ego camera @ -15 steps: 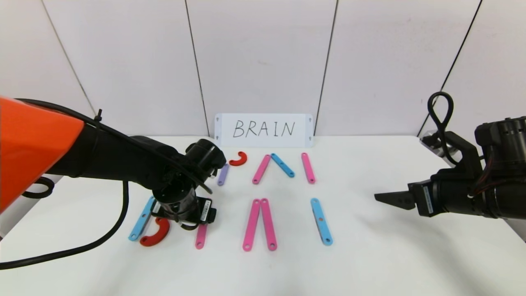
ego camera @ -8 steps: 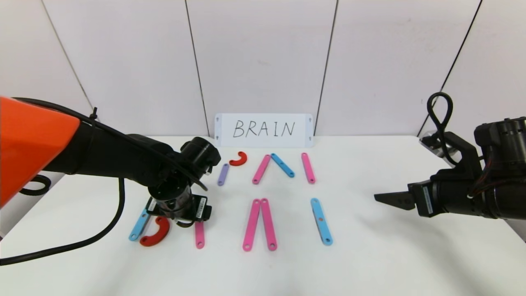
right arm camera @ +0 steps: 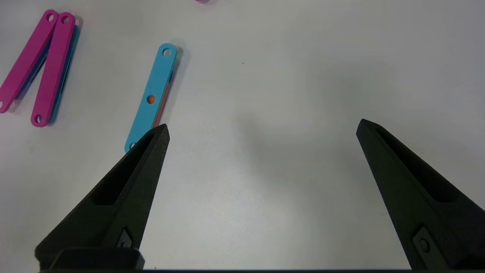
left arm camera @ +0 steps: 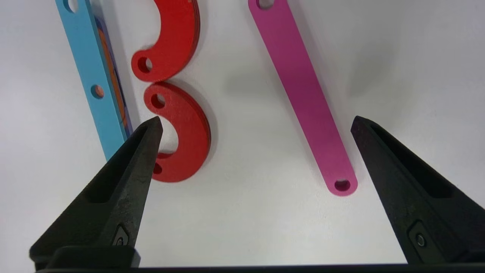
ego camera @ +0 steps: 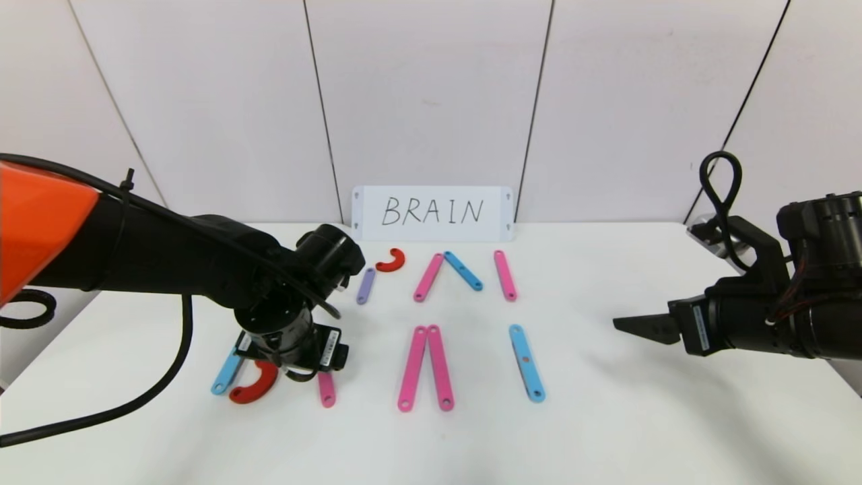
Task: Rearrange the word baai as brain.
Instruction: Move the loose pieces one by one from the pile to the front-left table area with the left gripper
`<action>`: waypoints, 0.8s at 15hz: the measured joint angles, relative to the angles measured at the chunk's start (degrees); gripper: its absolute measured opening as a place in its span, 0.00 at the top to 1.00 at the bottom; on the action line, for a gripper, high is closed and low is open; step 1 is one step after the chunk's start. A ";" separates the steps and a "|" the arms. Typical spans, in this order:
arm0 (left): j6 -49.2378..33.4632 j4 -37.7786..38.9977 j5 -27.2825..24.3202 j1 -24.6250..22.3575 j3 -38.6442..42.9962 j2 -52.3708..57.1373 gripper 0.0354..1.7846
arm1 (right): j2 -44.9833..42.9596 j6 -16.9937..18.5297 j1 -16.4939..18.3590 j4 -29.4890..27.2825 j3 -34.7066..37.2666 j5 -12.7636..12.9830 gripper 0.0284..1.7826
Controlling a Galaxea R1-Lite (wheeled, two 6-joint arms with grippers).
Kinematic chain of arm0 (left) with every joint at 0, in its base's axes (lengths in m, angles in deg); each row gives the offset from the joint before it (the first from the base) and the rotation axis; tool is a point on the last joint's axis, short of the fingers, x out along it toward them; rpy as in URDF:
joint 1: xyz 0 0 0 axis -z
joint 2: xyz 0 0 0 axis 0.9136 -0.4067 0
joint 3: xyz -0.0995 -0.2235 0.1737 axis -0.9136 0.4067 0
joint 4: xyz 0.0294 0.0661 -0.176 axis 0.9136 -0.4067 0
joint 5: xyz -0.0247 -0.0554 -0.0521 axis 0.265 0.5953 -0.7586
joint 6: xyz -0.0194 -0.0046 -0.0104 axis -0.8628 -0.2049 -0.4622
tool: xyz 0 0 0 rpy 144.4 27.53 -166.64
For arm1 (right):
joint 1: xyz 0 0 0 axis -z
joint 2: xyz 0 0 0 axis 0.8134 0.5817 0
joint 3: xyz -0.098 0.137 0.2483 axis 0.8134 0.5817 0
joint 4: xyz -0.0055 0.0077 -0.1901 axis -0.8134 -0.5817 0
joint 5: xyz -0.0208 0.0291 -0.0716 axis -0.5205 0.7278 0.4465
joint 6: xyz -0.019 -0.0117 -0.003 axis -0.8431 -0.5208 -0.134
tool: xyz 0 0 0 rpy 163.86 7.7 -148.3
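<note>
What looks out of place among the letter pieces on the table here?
Nothing is damaged or spilled. The purple bar and one red curve lie loose near the BRAIN card, in no letter.

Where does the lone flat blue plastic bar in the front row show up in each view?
Head view: flat blue plastic bar right of the paired pink bars.
Left wrist view: not in it.
Right wrist view: bar beside the end effector's finger.
Shared landmark: the paired pink bars.
</note>
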 joint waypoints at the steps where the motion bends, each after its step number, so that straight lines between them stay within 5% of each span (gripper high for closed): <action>1: -0.22 -0.89 -0.02 0.50 0.02 0.33 0.02 | 0.00 0.00 0.00 0.00 0.00 -0.02 0.03; 12: -1.11 -1.60 0.06 1.08 1.16 -0.27 0.02 | -0.09 0.00 0.00 0.02 0.06 0.00 0.03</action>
